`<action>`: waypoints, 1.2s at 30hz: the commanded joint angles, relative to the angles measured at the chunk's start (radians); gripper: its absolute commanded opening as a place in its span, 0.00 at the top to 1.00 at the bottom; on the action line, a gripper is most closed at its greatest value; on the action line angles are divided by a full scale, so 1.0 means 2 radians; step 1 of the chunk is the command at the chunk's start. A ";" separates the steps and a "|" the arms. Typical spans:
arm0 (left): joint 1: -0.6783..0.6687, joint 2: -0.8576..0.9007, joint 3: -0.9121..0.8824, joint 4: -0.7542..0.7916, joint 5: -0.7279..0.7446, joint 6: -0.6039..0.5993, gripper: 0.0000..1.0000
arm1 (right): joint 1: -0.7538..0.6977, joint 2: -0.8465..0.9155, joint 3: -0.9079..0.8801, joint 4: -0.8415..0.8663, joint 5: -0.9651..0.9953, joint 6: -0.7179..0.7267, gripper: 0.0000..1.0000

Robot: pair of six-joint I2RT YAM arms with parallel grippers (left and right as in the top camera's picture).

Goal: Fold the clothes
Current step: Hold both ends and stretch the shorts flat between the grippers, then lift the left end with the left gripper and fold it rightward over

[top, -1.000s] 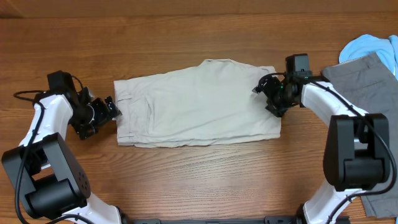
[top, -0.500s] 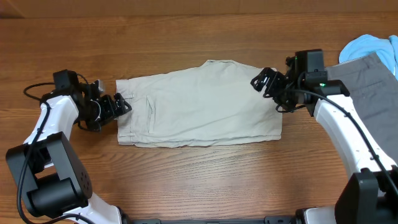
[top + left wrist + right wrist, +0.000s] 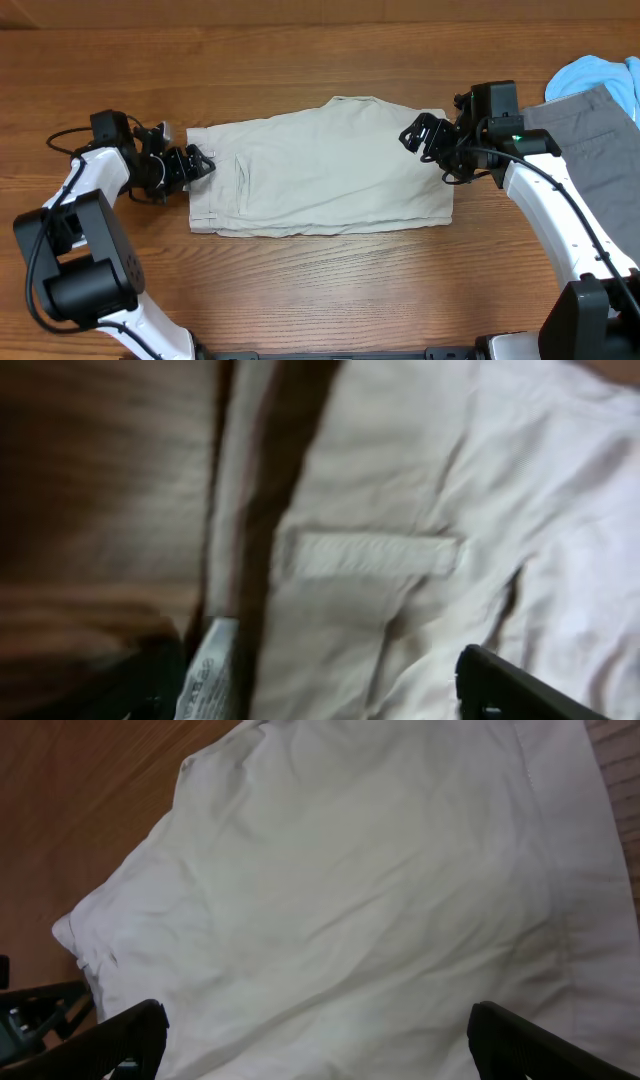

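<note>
Light beige khaki shorts point(image 3: 320, 170) lie folded flat mid-table, waistband to the left. My left gripper point(image 3: 197, 163) is open at the middle of the waistband; in the left wrist view the waistband, a belt loop point(image 3: 365, 554) and a small white label point(image 3: 208, 678) sit between its fingers point(image 3: 320, 695). My right gripper point(image 3: 420, 135) is open, hovering over the shorts' upper right leg end; the right wrist view shows the beige cloth point(image 3: 380, 890) spread between its fingers point(image 3: 320, 1040). Grey shorts point(image 3: 590, 150) and a light blue garment point(image 3: 600, 75) lie at the far right.
The wooden table point(image 3: 300, 290) surrounds the shorts. The grey shorts run under the right arm down the right edge. Cables trail from the left arm near the table's left side.
Over the second the left gripper moved up and right onto the middle of the waistband. The right gripper rose up from the shorts' right edge to hover over the upper right corner.
</note>
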 commanded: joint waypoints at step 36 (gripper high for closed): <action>0.009 0.125 0.416 -0.390 -0.255 -0.068 0.96 | -0.001 -0.008 -0.002 0.007 0.059 -0.023 0.00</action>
